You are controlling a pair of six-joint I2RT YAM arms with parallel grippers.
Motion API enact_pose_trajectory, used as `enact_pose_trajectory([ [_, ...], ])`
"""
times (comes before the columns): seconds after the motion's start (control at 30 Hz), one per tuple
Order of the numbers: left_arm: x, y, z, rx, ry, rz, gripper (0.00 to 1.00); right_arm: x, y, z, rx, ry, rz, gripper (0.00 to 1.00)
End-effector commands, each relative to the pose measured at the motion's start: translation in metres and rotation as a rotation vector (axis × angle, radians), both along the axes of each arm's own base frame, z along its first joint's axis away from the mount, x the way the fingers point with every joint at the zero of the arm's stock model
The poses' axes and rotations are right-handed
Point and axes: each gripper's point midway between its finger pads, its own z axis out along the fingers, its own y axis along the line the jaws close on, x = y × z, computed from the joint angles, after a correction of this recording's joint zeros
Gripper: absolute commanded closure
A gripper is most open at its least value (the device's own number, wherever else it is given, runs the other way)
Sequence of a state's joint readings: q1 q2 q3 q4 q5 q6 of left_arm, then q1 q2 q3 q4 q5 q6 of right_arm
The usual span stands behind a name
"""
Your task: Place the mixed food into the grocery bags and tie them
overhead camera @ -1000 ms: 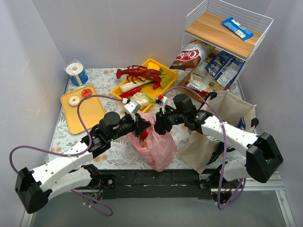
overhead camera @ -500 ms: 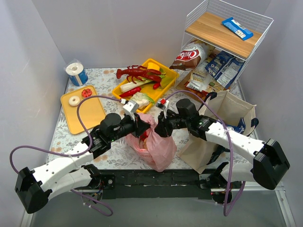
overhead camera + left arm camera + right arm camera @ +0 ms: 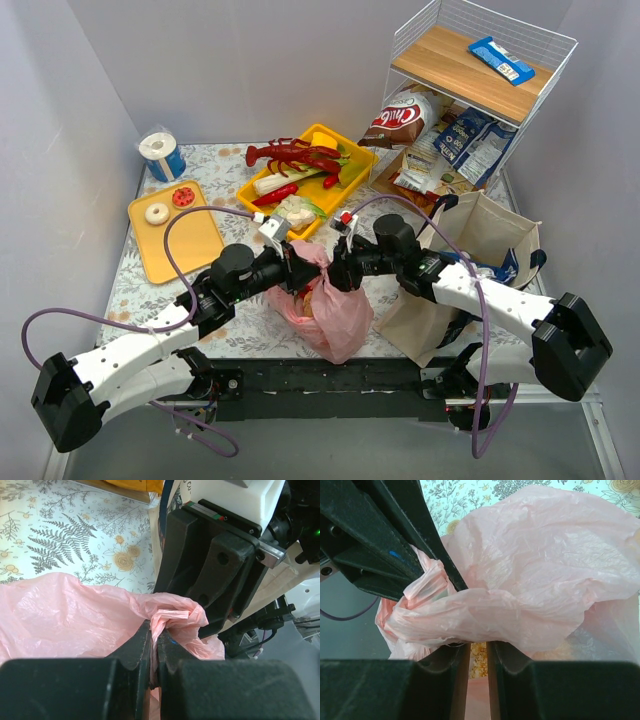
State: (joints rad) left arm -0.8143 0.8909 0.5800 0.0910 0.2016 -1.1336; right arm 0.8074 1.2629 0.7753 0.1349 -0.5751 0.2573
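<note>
- Nearest the arms' bases, on the table (image 3: 130, 290), stands the pink bag (image 3: 335, 315), one of two grocery bags. Both pincers meet at its mouth.
- At that mouth the left pincer (image 3: 154, 630) has its jaws pressed together on a gathered twist of pink film.
- Facing it, the right pincer (image 3: 478, 644) shows a narrow slit between its jaws, with film bunched across the tips. Whether it pinches cannot be told.
- Judged step: tying the pink bag, which already has food inside. The next move needs a sure second hold, then one handle crossed round the other without tearing the thin film.
- Right of the pink bag is one canvas tote (image 3: 480, 240), open and untied.
- Beyond the pink bag lie two yellow trays. The left tray (image 3: 185, 245) carries two toy pieces. The farther tray (image 3: 350, 175) carries one red lobster (image 3: 290, 153) and vegetables.
- Farthest from the pink bag are one paper roll (image 3: 160, 152) and one wire shelf (image 3: 470, 70). One blue packet (image 3: 500, 58) lies on top of the shelf, and the snack packets (image 3: 450, 140) below are too crowded to count.
</note>
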Motion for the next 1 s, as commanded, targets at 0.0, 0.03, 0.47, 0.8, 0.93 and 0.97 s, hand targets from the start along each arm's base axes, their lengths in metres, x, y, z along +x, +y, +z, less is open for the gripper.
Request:
enact_pose_trajectory([
  [0.0, -0.006, 0.000, 0.007, -0.040, -0.001, -0.017, 1.00, 0.001, 0.006, 0.022, 0.088, -0.099, 0.021, 0.71],
  [0.03, -0.006, 0.000, 0.006, -0.040, 0.003, -0.015, 1.00, -0.001, 0.006, 0.019, 0.090, -0.101, 0.028, 0.70],
  [0.47, -0.003, -0.001, 0.004, -0.098, 0.052, 0.021, 1.00, -0.013, 0.009, 0.010, 0.088, -0.137, 0.022, 0.53],
  [0.8, -0.012, 0.001, 0.003, -0.160, 0.097, 0.012, 1.00, 0.006, 0.015, 0.019, 0.118, -0.212, -0.046, 0.51],
  [0.93, -0.012, 0.003, 0.004, -0.169, 0.102, 0.022, 1.00, 0.006, 0.020, 0.019, 0.109, -0.195, -0.022, 0.79],
  [0.97, -0.010, 0.005, 0.004, -0.170, 0.102, 0.031, 1.00, 0.004, 0.020, 0.017, 0.104, -0.189, -0.014, 0.85],
])
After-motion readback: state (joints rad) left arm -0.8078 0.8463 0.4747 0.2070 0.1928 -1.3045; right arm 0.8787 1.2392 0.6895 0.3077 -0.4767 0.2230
